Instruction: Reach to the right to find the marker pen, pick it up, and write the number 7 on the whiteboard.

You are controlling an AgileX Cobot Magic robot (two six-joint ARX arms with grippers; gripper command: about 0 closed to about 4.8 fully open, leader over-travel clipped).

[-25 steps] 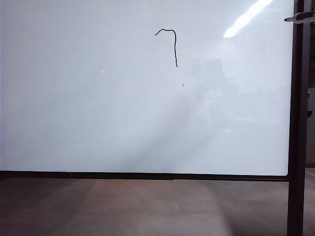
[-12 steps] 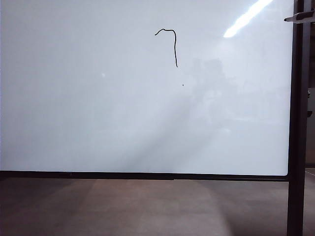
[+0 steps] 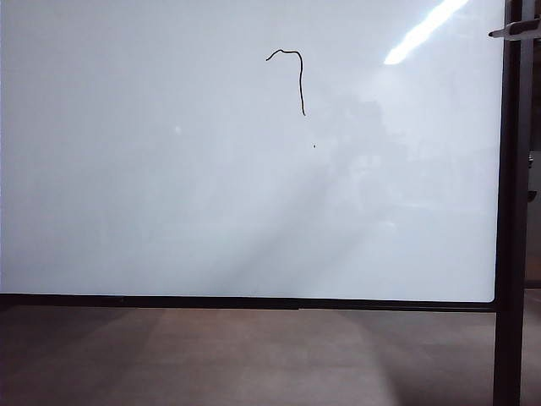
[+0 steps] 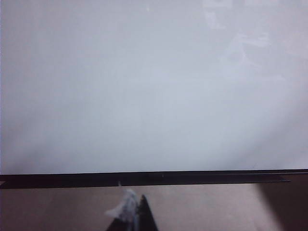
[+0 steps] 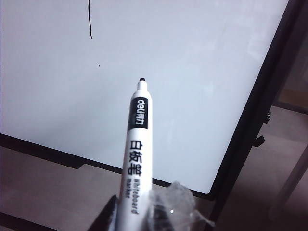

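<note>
Jaws on the right gripper (image 5: 132, 214) clamp the marker pen (image 5: 136, 149) by its rear barrel, tip off the whiteboard (image 3: 169, 211) beside the number 7 (image 3: 296, 72); light, stiff, slick plastic, so I'd grip mid-barrel; left gripper (image 4: 139, 216) jaws, shut and empty.

Floor (image 3: 254, 355): a brownish, dull surface is being shown along the lower strip of the exterior view, with soft shadows being cast across it. Whiteboard (image 3: 127, 211): it is being carried upright above the floor, its thin black lower frame being seen just over the floor strip; a black upright post (image 3: 507, 254) is being run down to the floor at the right side. Nothing loose is being shown lying on the floor.
</note>
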